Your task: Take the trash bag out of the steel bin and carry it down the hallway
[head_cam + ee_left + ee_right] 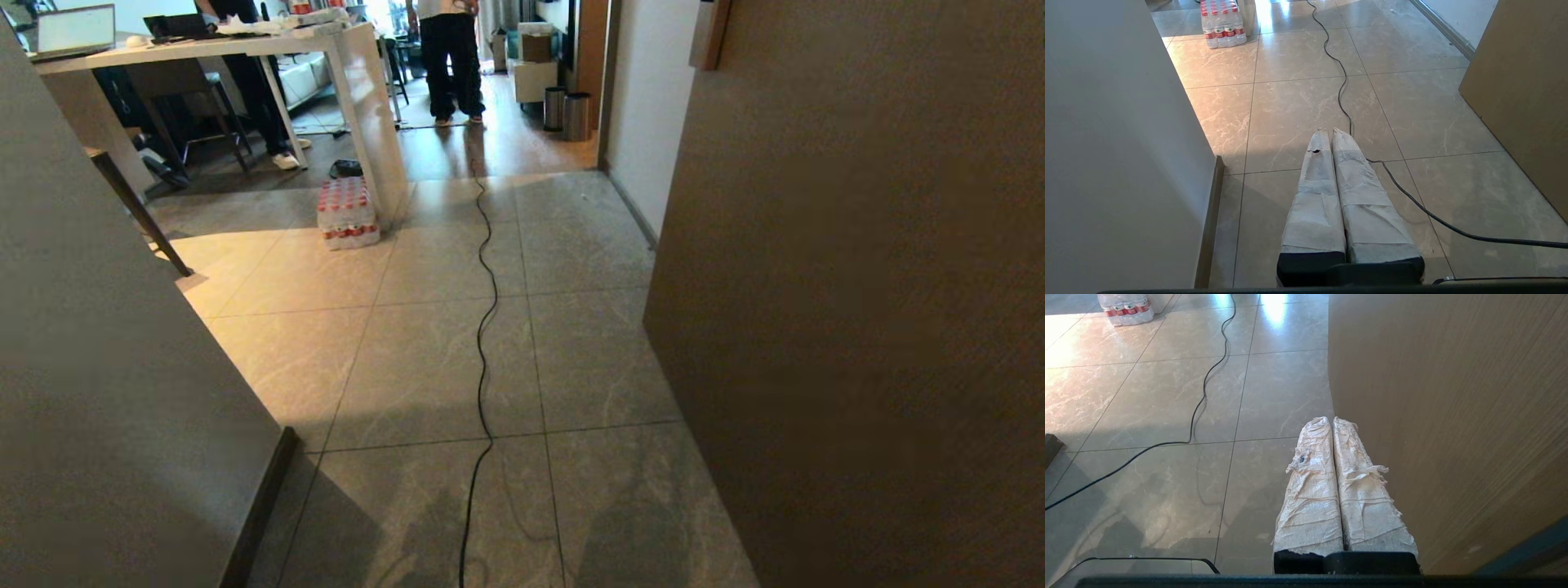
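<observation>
Far down the hallway [441, 359] two small steel cylinders stand side by side against the right wall, one [576, 117] nearer than the other [555, 109]; I cannot tell which is the steel bin. No trash bag shows from here. Neither arm is in the head view. My left gripper [1329, 130] hangs low over the grey stone tiles, its tape-wrapped fingers [1316, 183] pressed together with nothing between them. My right gripper [1331, 419] is shut and empty too, close beside a brown wooden panel [1453, 416].
A black cable [483, 327] runs along the floor down the middle. A pack of bottles [348, 212] sits by a white table [359, 98]. A person [451, 57] stands at the far end, another behind the table. A grey wall [98, 367] closes the left, a brown panel [857, 286] the right.
</observation>
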Controlling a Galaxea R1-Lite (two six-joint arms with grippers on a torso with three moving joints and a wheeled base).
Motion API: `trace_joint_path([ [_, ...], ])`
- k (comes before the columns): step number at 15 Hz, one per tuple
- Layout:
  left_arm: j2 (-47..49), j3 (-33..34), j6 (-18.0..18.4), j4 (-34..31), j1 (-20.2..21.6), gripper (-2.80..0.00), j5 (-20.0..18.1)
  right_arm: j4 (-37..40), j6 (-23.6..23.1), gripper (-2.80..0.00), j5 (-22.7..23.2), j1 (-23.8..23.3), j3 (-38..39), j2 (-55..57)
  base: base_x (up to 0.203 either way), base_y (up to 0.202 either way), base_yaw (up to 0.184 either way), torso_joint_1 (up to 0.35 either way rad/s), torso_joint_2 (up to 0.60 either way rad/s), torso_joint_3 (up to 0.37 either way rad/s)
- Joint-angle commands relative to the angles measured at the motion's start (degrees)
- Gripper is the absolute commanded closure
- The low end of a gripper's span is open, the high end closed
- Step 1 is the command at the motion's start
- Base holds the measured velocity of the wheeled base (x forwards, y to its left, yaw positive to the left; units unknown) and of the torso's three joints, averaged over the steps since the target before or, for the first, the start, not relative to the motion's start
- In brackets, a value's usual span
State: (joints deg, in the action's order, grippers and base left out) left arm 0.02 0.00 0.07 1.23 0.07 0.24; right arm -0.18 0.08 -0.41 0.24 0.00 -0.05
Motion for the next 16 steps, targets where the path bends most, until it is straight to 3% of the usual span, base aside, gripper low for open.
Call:
trace_joint_path([
  [1, -0.02, 0.63, 0.01, 0.02, 0.01, 0.00, 0.02, 0.00, 0.01, 0.00, -0.02, 0.02, 0.00, 0.05, 0.000, 0.000, 0.000, 0.000, 0.00, 0.000],
  [16, -0.02, 0.62, 0.54, 0.09, 0.01, 0.00, -0.07, 0.01, 0.01, 0.00, -0.02, 0.02, 0.00, 0.05, 0.000, 0.000, 0.000, 0.000, 0.00, 0.000],
])
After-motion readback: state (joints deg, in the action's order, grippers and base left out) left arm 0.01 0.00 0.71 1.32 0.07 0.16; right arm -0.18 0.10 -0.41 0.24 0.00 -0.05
